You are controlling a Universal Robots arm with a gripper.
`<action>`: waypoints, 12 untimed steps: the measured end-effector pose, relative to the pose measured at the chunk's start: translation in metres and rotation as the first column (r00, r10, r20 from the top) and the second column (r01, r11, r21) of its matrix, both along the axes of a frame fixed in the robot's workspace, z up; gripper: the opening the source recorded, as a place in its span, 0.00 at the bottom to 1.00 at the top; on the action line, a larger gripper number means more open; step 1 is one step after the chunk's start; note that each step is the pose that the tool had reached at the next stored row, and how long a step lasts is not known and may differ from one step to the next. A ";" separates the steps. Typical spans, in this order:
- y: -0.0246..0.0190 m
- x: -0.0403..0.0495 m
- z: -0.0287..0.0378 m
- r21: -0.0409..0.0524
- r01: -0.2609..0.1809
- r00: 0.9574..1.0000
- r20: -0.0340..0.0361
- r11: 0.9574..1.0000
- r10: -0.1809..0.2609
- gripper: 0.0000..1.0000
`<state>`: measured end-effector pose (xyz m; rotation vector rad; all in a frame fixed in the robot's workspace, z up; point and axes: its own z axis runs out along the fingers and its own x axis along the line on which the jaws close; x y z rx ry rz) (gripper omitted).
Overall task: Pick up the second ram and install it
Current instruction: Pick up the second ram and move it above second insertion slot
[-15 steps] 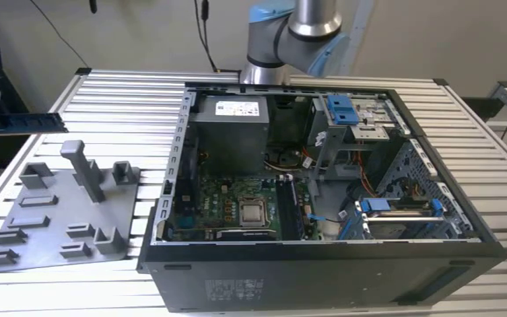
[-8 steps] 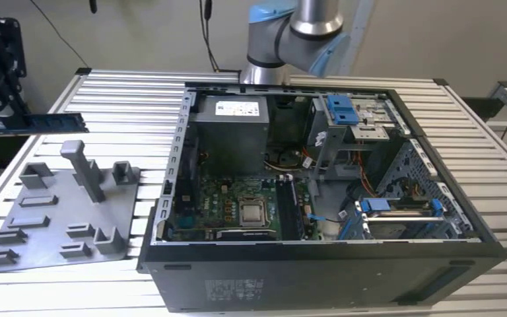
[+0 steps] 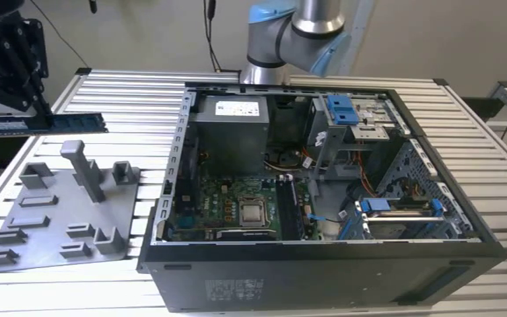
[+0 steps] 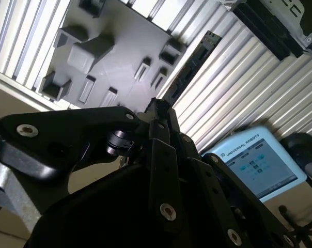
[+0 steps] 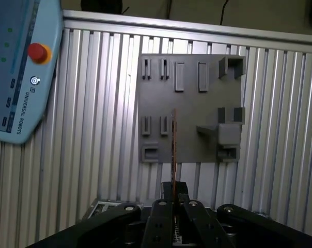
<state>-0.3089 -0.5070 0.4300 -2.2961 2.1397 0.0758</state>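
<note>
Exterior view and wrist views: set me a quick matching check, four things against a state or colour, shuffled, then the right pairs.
Things:
1. second ram
2. grey tray
3. computer case
4. teach pendant

States:
A. pale blue, with a red button
B. open, motherboard exposed
C. clamped in the gripper
D. lying flat on the slatted table, at the exterior view's left

Pairs: 1-C, 2-D, 3-B, 4-A.
</note>
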 end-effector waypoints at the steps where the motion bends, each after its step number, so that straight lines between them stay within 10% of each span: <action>1: 0.0000 0.0030 0.0000 0.000 0.000 1.000 0.000 1.000 0.000 0.14; 12: 0.0003 0.0279 0.0001 0.000 0.000 1.000 0.000 1.000 0.000 0.14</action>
